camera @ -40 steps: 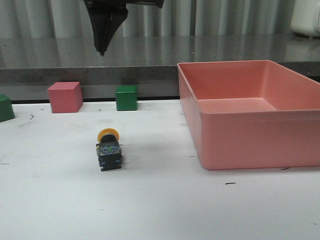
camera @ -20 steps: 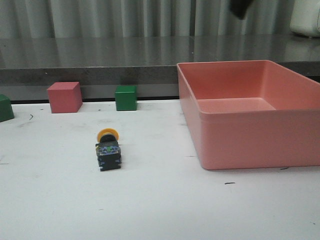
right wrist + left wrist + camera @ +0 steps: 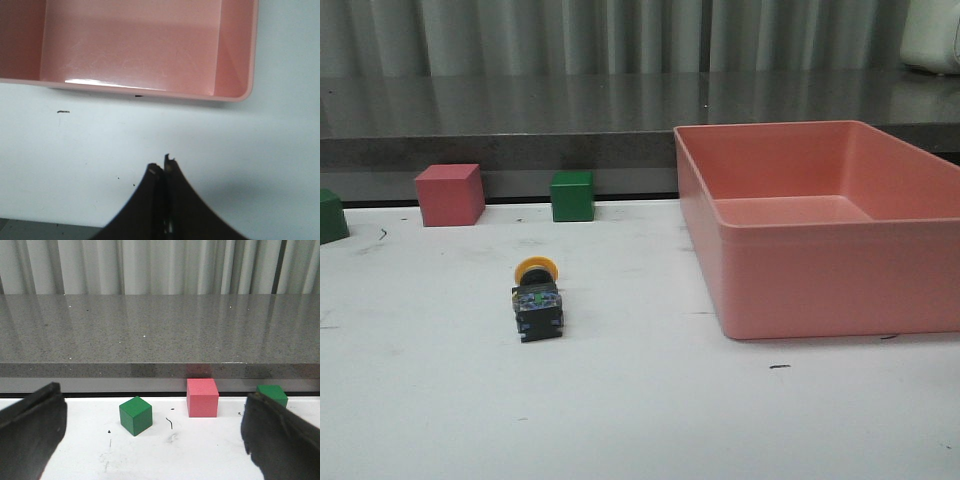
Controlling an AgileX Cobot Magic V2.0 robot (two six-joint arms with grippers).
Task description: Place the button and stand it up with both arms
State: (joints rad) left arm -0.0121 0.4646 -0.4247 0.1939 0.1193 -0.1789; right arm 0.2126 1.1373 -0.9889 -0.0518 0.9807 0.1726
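Over on the left sit a green cube (image 3: 330,215), a red cube (image 3: 450,194) and another green cube (image 3: 572,195) along the table's back edge; the button (image 3: 536,299) lies on its side on the white table (image 3: 640,410), yellow cap toward the back; the pink bin (image 3: 825,225) stands at the right. The left gripper (image 3: 150,435) has its fingers spread wide, holding nothing; the right gripper (image 3: 163,172) is pressed together above bare table beside the bin.

Button (image 3: 536,299) lay alone on open white table (image 3: 620,400); pink bin (image 3: 820,270) walled the right, cubes (image 3: 571,195) stood behind.
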